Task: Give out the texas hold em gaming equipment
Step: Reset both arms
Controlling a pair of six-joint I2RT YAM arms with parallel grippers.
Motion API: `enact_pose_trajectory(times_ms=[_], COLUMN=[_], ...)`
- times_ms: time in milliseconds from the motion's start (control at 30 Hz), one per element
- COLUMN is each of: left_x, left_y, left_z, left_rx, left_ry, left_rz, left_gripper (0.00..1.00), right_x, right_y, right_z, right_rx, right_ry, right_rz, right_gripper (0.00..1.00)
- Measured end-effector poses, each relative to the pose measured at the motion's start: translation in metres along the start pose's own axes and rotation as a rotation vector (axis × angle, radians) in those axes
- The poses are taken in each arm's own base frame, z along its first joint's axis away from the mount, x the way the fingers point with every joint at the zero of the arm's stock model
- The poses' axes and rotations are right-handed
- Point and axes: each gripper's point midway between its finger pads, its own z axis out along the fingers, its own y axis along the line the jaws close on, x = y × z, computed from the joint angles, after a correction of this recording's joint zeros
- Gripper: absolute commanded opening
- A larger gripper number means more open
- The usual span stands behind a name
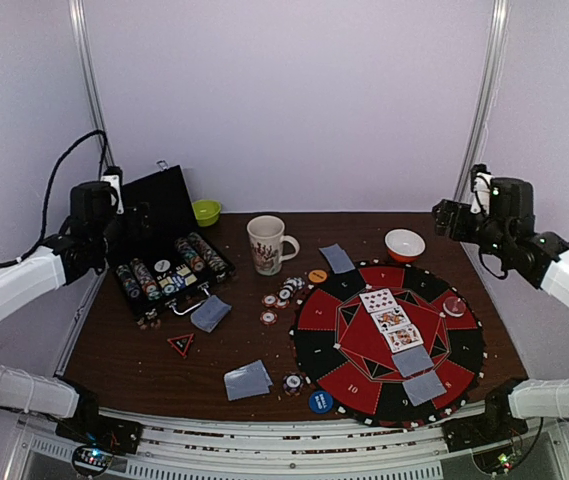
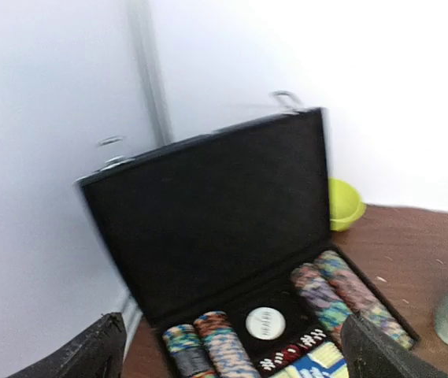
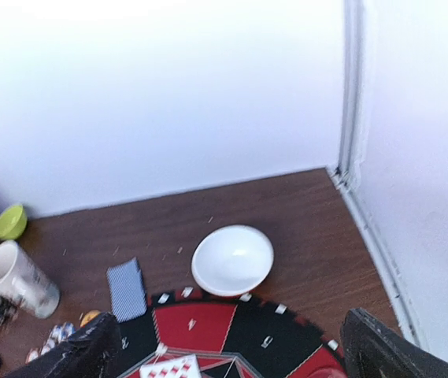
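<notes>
Three face-up cards (image 1: 391,320) lie in the middle of the round red-and-black mat (image 1: 364,350), with two face-down cards (image 1: 418,373) near its front. More face-down cards (image 1: 248,380) lie on the table, one (image 3: 126,287) by the mat's far edge. Loose striped chips (image 1: 282,296) sit left of the mat, with an orange disc (image 1: 317,276), a blue disc (image 1: 320,402) and a clear disc (image 1: 454,306) around it. My left gripper (image 2: 235,354) hangs open above the open black case (image 2: 208,213) of chip rows (image 2: 326,295). My right gripper (image 3: 231,354) is open, high over the mat's far edge, holding nothing.
A white patterned mug (image 1: 266,244) stands at centre back, a green bowl (image 1: 206,211) behind the case, and a red-rimmed bowl (image 3: 232,259) at the mat's far edge. A red triangle marker (image 1: 180,344) lies front left. Walls close off the back and sides.
</notes>
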Motion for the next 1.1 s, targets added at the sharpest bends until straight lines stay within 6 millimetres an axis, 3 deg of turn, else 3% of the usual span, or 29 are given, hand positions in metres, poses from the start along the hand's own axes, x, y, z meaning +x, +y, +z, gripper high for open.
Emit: enact_pose_trajectory(times_ms=[100, 167, 233, 367, 433, 700, 933, 1100], left_x=[0.022, 0.042, 0.064, 0.105, 0.120, 0.161, 0.131, 0.126], left_y=[0.052, 0.075, 0.092, 0.104, 0.105, 0.090, 0.073, 0.071], left_z=[-0.010, -0.020, -0.025, -0.017, -0.013, -0.011, -0.010, 0.000], left_rx=[-0.242, -0.364, -0.458, -0.562, -0.569, -0.435, -0.297, -0.207], left_ry=[-0.049, -0.094, -0.127, -0.101, -0.097, -0.157, -0.289, -0.306], left_rz=[-0.062, -0.077, -0.072, 0.006, 0.039, 0.176, 0.155, 0.159], left_gripper=[0.98, 0.98, 0.98, 0.98, 0.98, 0.98, 0.98, 0.98], right_x=[-0.001, 0.017, 0.049, 0.128, 0.150, 0.148, 0.150, 0.128], right_y=[-0.041, -0.066, -0.086, -0.113, -0.119, -0.114, -0.092, -0.088], right_z=[-0.011, -0.015, -0.014, -0.006, -0.003, 0.020, 0.058, 0.072], right_rx=[0.096, 0.162, 0.212, 0.282, 0.296, 0.259, 0.144, 0.125], right_ry=[-0.186, -0.283, -0.340, -0.287, -0.260, -0.306, -0.276, -0.304], right_rz=[0.050, 0.060, 0.043, -0.013, -0.034, -0.053, -0.106, -0.098], right_gripper=[1.00, 1.00, 1.00, 1.00, 1.00, 1.00, 1.00, 1.00])
